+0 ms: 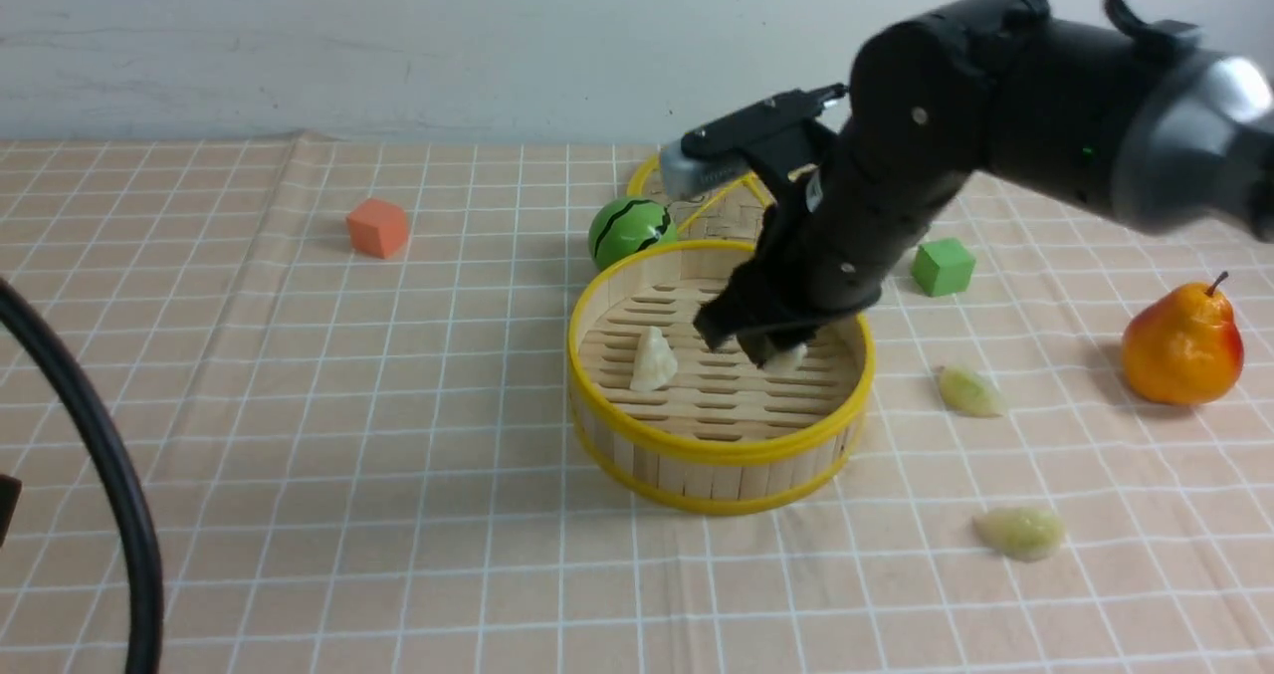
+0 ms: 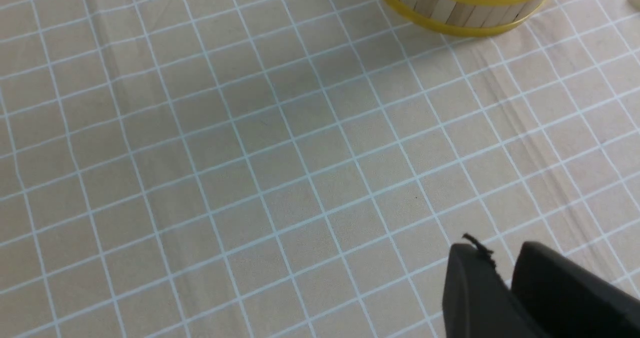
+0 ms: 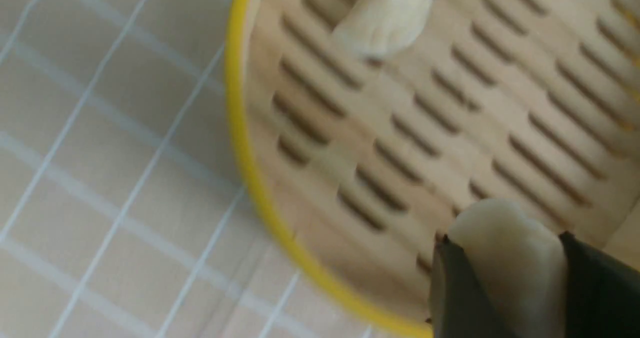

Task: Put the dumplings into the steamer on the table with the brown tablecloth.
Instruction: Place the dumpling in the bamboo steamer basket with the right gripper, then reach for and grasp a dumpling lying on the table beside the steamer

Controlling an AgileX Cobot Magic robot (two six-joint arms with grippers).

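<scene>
The steamer stands mid-table on the brown tablecloth. One dumpling lies on its slotted floor; it also shows in the right wrist view. My right gripper is above the steamer, shut on a second dumpling, whose tip shows in the front view. Two more dumplings lie on the cloth right of the steamer. My left gripper is shut and empty above bare cloth, well away from the steamer.
A toy watermelon and the flat woven lid sit behind the steamer. An orange cube is at back left, a green cube at right, a pear at far right. A black cable arcs at left.
</scene>
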